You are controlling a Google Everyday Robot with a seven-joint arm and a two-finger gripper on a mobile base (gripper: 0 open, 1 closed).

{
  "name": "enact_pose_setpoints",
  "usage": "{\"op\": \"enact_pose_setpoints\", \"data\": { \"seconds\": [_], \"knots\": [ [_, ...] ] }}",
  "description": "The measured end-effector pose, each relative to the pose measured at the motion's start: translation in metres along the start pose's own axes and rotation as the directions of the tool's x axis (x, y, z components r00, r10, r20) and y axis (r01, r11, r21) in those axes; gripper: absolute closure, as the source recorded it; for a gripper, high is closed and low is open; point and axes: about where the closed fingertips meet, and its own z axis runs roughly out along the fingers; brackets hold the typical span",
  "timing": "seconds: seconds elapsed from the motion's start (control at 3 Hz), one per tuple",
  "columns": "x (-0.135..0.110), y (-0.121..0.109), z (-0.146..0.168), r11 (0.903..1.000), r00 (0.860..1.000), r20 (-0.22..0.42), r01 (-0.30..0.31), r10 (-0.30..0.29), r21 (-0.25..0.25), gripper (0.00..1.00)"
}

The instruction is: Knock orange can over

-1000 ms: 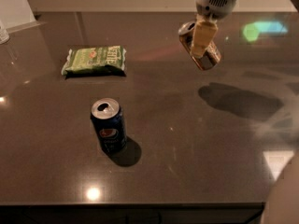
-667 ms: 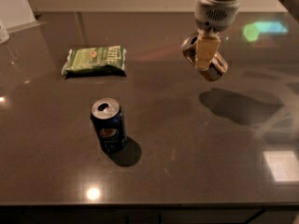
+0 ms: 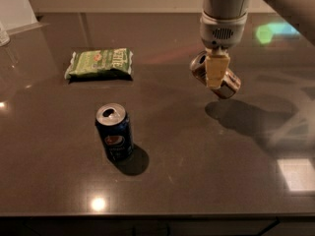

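Gripper: the robot's two-finger gripper (image 3: 217,80) hangs over the right rear part of the table, below the pale grey, rounded wrist of the arm (image 3: 224,18).

Jaws: starting to open around the can. One cream-coloured finger (image 3: 216,69) crosses the front of the can's middle; the other finger is hidden behind the can.

Orange can: the small coppery orange-brown metal drink can (image 3: 230,84) is in the gripper, tipped well over on its side. Its silver top points up and to the left, and its base points down and to the right. It appears to be off the surface.

Shadow: a dark patch (image 3: 246,119) lies on the table below and to the right of the orange can, apart from it.

Table: a dark brown, glossy tabletop (image 3: 197,166) with bright light spots near the front edge and at the right.

Blue can: a dark blue metal drink can with a round red-and-white logo (image 3: 114,132) stands upright in the left front area. Its silver top is open, and it is well apart from the gripper.

Snack packet: a flat green foil packet (image 3: 100,63) lies at the left rear, beyond the blue can and well apart from the orange can.
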Motion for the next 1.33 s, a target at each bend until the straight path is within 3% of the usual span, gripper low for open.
{"op": "enact_pose_setpoints", "data": {
  "seconds": [0.33,1.0,1.33],
  "knots": [
    [-0.006,0.004,0.017,0.999,0.999,-0.023,0.032,-0.032,-0.031,0.53],
    [-0.007,-0.002,0.044,0.9963,0.996,-0.069,0.052,-0.057,-0.068,0.06],
    [-0.016,-0.013,0.045,0.9984,0.998,-0.034,0.053,-0.054,-0.018,0.0]
  ]
}}
